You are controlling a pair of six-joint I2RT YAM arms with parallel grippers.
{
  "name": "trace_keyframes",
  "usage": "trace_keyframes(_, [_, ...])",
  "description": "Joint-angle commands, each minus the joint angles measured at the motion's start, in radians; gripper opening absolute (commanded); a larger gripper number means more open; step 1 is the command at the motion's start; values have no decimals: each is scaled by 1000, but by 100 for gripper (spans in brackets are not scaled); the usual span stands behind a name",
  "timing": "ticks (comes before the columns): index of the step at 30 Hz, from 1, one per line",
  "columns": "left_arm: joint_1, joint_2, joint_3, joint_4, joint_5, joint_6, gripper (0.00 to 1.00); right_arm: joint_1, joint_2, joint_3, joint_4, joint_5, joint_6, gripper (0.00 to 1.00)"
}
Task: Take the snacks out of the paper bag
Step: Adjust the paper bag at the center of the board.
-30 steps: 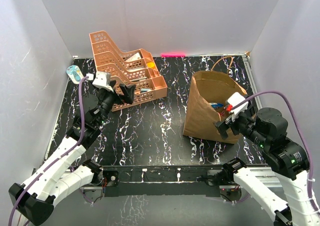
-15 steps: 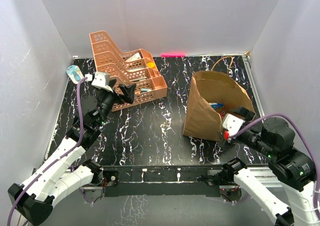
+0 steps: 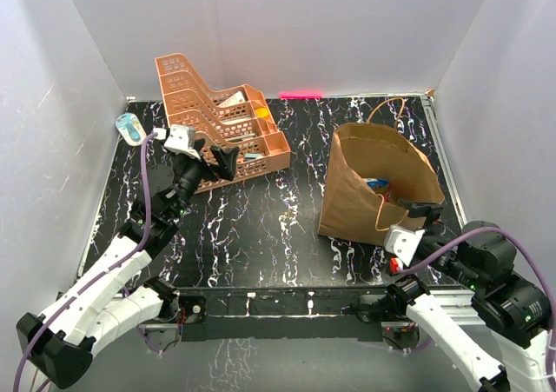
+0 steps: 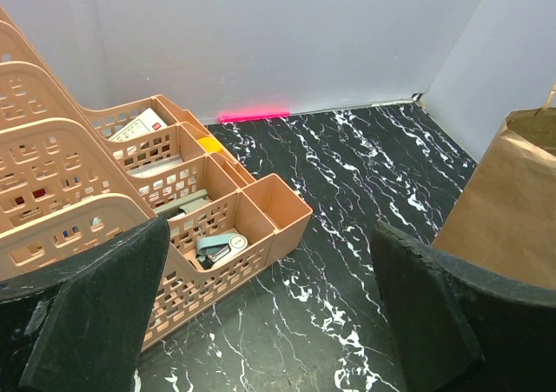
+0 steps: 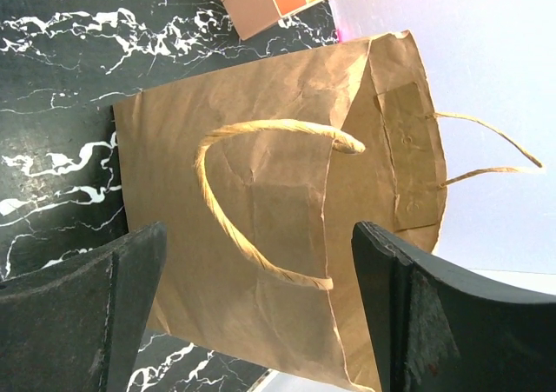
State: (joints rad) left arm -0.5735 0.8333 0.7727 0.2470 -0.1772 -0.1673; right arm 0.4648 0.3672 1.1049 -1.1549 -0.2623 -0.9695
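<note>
The brown paper bag (image 3: 360,192) stands upright at the right of the table with its mouth open. Only a bit of a blue snack packet (image 3: 375,183) and something red show inside it; the other snacks are hidden. My right gripper (image 3: 415,229) hangs open just outside the bag's near right corner. In the right wrist view the paper bag's outer wall (image 5: 287,192) and its twine handle (image 5: 228,218) fill the space ahead of the right gripper (image 5: 261,314), with nothing held. My left gripper (image 3: 217,161) is open and empty over the table by the tray rack, and the left wrist view shows its wide gap (image 4: 269,322).
An orange mesh tray rack (image 3: 221,122) with small oddments stands at the back left, close to the left fingers (image 4: 87,314). A small blue-and-white object (image 3: 130,129) lies by the left wall. White walls close in three sides. A pink strip (image 3: 300,94) marks the back edge.
My right gripper has come back a little at the outside of the bag's near right corner. The left arm has barely moved.
</note>
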Motion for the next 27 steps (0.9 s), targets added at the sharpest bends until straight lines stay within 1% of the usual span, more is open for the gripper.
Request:
trace_keyframes(1, [-6,7,0,41,4,12,99,7,-10,-36,121,-14,-61,86])
trace_keyframes(5, [-5,10,1,37,-5,15,98,6,-12,-84,183,-2,-85,69])
trace_keyframes(9, [-6,17,0,35,-5,14,98,6,-33,-104,258,-18,-70,51])
trace_keyframes(11, [-6,20,0,35,-4,13,98,8,-26,-89,275,-44,-39,41])
trace_keyframes(14, [-5,28,0,33,-3,4,98,7,-7,-49,313,-85,56,23])
trace_keyframes(15, [-5,31,0,34,-2,3,98,7,5,-35,325,-95,93,19])
trace_keyframes(18, [-5,41,0,34,1,-1,98,7,50,3,330,-126,178,14])
trace_keyframes(21, [-6,55,1,31,0,-3,98,6,87,30,341,-186,253,13])
trace_keyframes(25, [-5,72,5,22,-1,-11,98,8,130,44,386,-266,322,8])
trace_keyframes(27, [-6,80,11,12,-1,-23,98,7,147,48,436,-268,403,8])
